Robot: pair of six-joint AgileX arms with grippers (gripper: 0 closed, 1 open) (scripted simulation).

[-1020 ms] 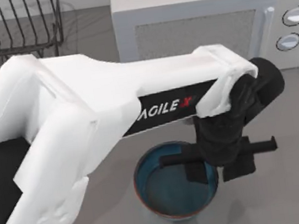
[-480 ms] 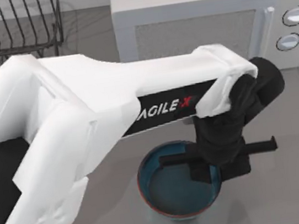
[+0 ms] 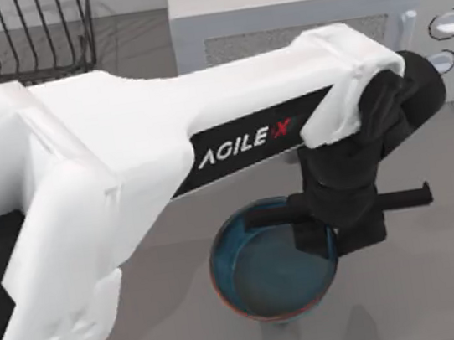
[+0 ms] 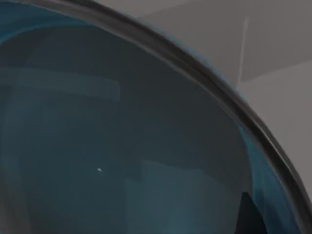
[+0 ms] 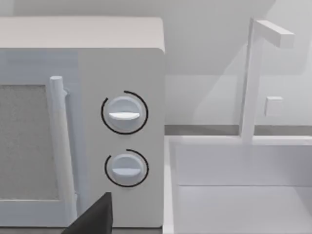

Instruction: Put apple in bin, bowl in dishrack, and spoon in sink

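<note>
Item: bowl (image 3: 271, 269), teal with a reddish-brown rim, held by the left claw just above the desk (image 3: 447, 291) at six o'clock of the top view. Its interior is seen empty, in the left wrist view as well.

Item: left claw (image 3: 339, 243), placed over the bowl's rim at its three o'clock edge, one finger inside and one outside by appearance. It is clenched on the rim.

Risk, judged: if the rim is caught shallowly, the bowl may be tipped or dropped when raised further. The long carry toward the rack could also be fouled by the microwave (image 3: 310, 36), which stands directly behind the arm.

Item: dishrack (image 3: 19, 47), dark wire, at eleven o'clock, well apart from the bowl. No contents are seen in its visible part.

Item: sink (image 5: 243, 195), white, with faucet (image 5: 253, 78), just beside the microwave in the right wrist view. Its basin is seen empty.
</note>
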